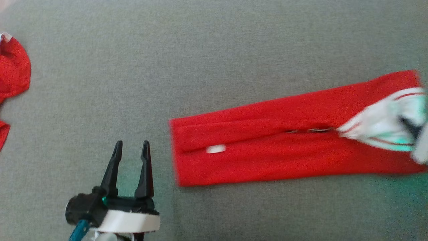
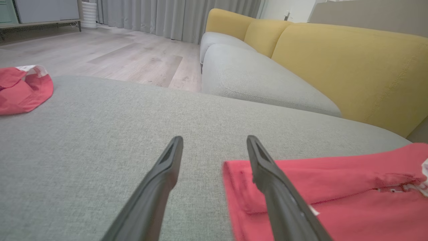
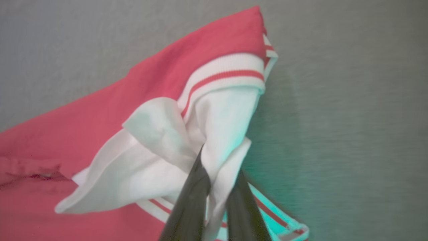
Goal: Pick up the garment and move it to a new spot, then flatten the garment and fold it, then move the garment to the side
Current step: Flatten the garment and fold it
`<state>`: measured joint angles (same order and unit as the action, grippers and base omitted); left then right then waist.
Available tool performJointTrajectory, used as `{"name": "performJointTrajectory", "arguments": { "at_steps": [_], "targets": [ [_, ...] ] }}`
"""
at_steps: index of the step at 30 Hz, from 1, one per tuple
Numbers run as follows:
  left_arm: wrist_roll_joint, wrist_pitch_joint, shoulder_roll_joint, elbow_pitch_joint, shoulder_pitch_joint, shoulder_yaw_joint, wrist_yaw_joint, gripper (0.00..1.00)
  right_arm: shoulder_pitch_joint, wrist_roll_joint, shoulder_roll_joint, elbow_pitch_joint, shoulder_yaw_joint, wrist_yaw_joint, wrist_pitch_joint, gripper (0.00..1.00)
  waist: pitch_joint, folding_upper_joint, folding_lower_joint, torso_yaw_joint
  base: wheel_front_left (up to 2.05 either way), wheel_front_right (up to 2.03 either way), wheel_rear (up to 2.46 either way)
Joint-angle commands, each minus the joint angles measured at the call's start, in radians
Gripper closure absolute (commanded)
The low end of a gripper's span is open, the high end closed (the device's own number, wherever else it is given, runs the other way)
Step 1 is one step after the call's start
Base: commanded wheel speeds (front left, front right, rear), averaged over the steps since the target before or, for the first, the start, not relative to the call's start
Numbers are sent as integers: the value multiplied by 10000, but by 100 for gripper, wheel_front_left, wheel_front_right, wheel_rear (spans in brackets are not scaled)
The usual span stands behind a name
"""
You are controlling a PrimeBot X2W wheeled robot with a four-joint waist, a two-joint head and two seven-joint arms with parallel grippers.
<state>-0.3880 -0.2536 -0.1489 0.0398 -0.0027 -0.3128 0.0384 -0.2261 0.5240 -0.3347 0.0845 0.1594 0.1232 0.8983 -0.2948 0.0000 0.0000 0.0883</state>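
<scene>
The garment [image 1: 267, 147] is a red shirt with a white collar, folded into a long band on the grey cushion, running from centre to right edge. Its white collar [image 3: 160, 147] is bunched and pinched between the fingers of my right gripper [image 3: 217, 180], which is shut on it; in the head view that gripper [image 1: 413, 129] is at the far right edge. My left gripper [image 1: 131, 147] stands open just left of the garment's near end, touching nothing. In the left wrist view its right finger [image 2: 267, 174] overlaps the red hem [image 2: 334, 194].
Another red cloth [image 1: 11, 77] lies at the left edge of the cushion, also seen as a red heap [image 2: 23, 88]. A yellow-backed sofa [image 2: 334, 60] and wooden floor [image 2: 127, 57] lie beyond the grey cushion [image 1: 167, 67].
</scene>
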Motion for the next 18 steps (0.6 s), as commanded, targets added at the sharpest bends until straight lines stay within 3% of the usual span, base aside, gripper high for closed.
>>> {"name": "performJointTrajectory", "arguments": {
  "at_steps": [1,7,11,14,18],
  "targets": [
    [212,-80,147,-111,118,615,-208,0,-137,-60,-618,-375,548,75,-168,100,145,0,0,-90,0,0,0],
    [595,-81,630,251,377,1228,-818,0,-160,-108,-1696,-806,1868,75,-142,100,431,0,0,-161,0,0,0],
    [818,-81,816,418,554,1501,-1028,0,-47,460,-1813,-2056,1423,75,280,100,610,0,0,-240,0,0,0],
    [981,-81,897,499,701,1648,-1122,0,228,623,-1161,-3259,392,75,650,100,741,0,0,-284,0,0,0],
    [1119,-81,953,534,697,1768,-1200,0,677,253,324,-4220,-1062,75,921,100,726,0,0,-313,0,0,0]
  ]
}}
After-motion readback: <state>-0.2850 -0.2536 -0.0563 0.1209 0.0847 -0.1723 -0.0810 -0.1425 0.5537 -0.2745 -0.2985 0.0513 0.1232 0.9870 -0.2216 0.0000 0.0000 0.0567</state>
